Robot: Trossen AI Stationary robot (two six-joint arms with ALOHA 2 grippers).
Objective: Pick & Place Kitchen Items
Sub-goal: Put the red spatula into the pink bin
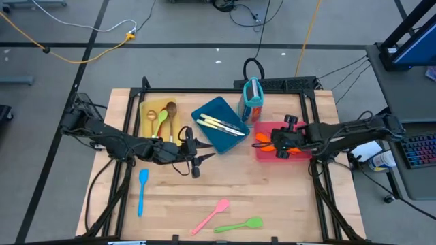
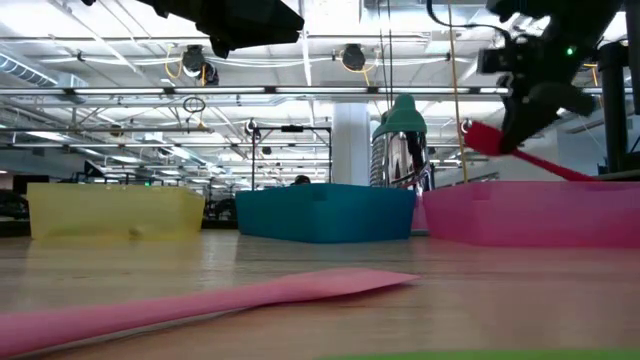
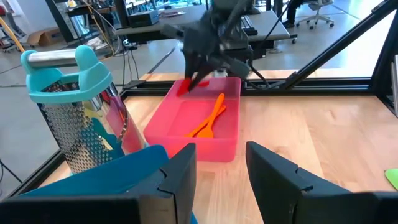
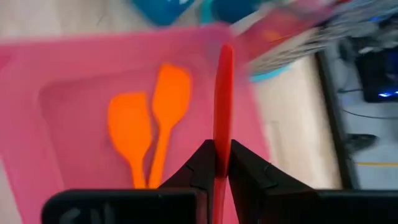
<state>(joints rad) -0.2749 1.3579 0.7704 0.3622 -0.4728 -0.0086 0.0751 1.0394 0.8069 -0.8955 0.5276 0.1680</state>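
We've got the right gripper pinching a red utensil by its handle, hanging over the red tray on the table's right side, above two orange spatulas already lying in it. Low view shows the red utensil tilted, far end raised, near end sloping down toward the tray wall; its long axis runs roughly across the gripper's reach, blade end pointing away from the fingers.

Our read on handling: slim, light, prob. silicone over a stiffer core, so a bit grippy, not fragile. Pinch near the head looks right; a short drop shouldn't hurt it.

Left gripper waits w/ fingers spread, nothing between them, near table centre beside the blue tray.

Still loose at the near edge: blue spatula, pink spatula, green spoon.
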